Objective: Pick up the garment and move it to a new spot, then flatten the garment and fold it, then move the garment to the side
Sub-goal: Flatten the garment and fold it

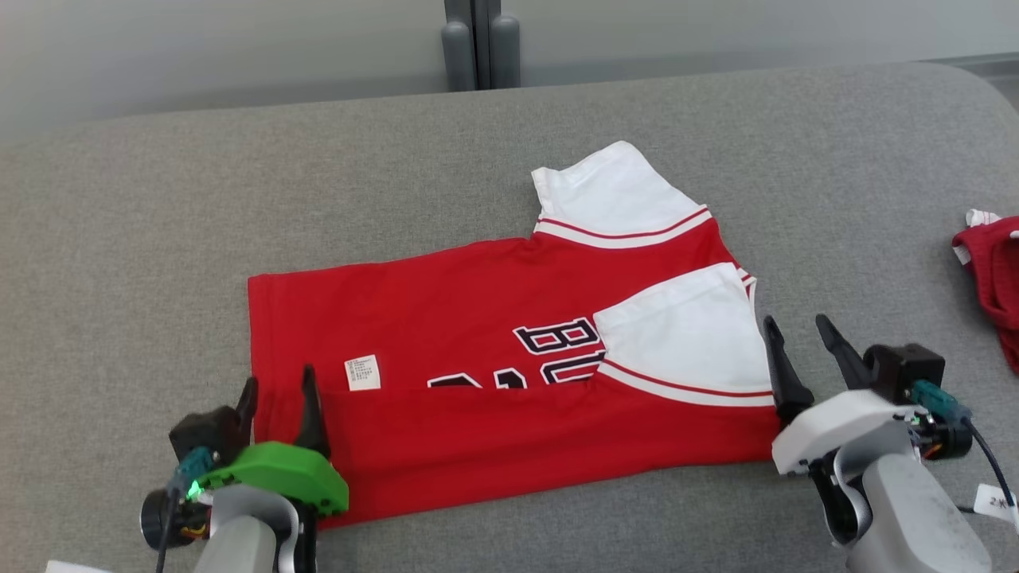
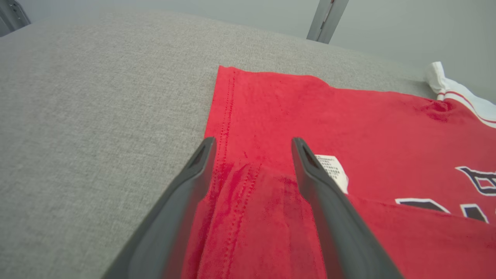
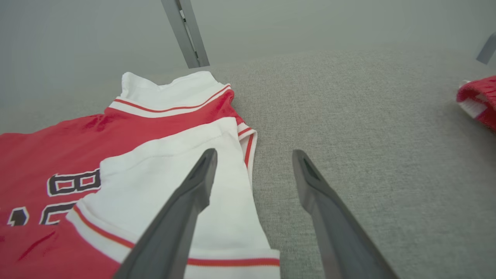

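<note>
The red shirt [image 1: 493,334] lies flat in the middle of the grey cushion [image 1: 159,239], its near edge folded up over the lettering and one white sleeve [image 1: 685,334] laid across the front; the left gripper [image 1: 279,376] sits at the hem corner, fingers spread wide and empty, one finger beside the small white label [image 1: 362,372]; the right gripper [image 1: 794,320] is at the sleeve end, likewise spread and holding nothing, one finger over the sleeve, the other over bare cushion; another red garment [image 1: 991,278] lies well apart at the right edge
</note>
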